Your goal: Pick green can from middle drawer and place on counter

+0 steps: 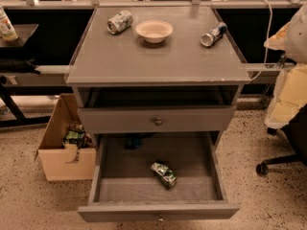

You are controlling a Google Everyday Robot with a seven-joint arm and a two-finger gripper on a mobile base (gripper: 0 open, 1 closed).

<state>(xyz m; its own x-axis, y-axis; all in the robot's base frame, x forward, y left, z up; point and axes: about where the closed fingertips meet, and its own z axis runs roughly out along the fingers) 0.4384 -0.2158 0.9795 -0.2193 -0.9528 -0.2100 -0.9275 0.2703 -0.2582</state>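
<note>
The green can [164, 173] lies on its side on the grey floor of the open middle drawer [108, 181], right of centre and towards the front. The drawer is pulled fully out and its knob shows at the bottom edge of the view. The counter [158, 56] is the flat grey top of the cabinet above. My gripper is in view and nothing is near the can. A pale bulky shape [290, 66] stands at the right edge, and it is my own arm and gripper.
On the counter are a silvery-white can [119, 21] at the back left, a white bowl [154, 30] in the middle back and a slim silver-and-blue can [212, 34] at the back right. A cardboard box [64, 145] stands left of the cabinet. A chair base [280, 163] is at the right.
</note>
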